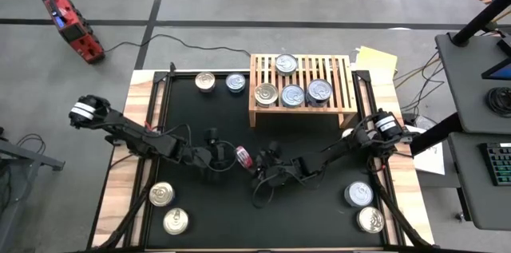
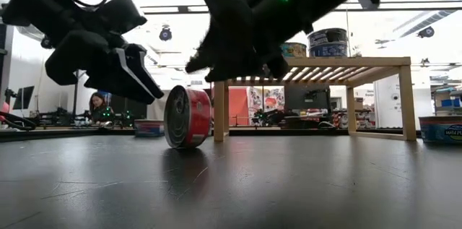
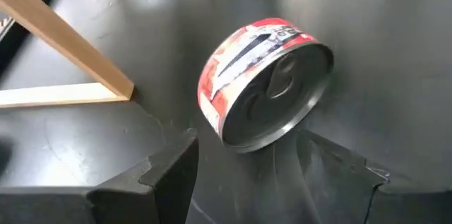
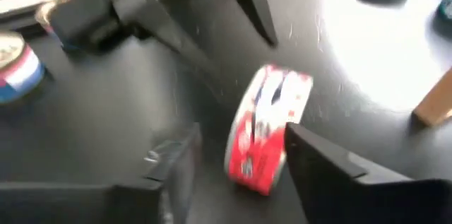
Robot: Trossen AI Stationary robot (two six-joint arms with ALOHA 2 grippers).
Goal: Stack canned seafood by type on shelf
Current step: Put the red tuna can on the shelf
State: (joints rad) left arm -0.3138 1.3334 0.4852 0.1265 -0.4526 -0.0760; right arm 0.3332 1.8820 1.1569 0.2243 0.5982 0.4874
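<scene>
The red can stood on edge on the tabletop, free between both sets of open jaws. Closing squarely across its flat faces would likely prevent it rolling.

Both arms are dark, jointed tubes — each with a white band near the shoulder end and thin black cables looped alongside. The left gripper and right gripper carry black, wedge-shaped fingers (a green light glows on one wrist).
</scene>
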